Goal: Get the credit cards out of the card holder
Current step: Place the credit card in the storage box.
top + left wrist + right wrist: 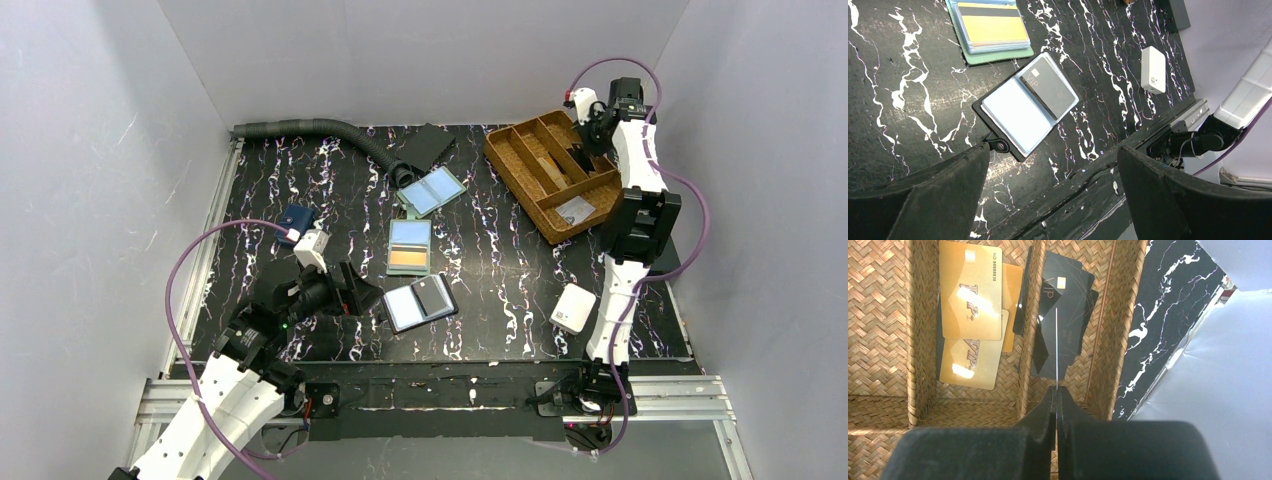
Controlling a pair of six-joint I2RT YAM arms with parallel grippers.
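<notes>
Hovering wide open just beside black bifold wallet on near desk: left gripper | mid-desk: grey-green bifold card holder is holding orange credit card | far: right gripper is pinching thin card edge-on over woven tray; next is likely releasing it there.

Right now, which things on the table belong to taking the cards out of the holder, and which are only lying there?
Job: green holder, its orange card; black holder with black card, by the open left gripper; held card in the shut right gripper, over the tray.
Lying about: pale blue holder, navy wallet, white box, hose.
</notes>
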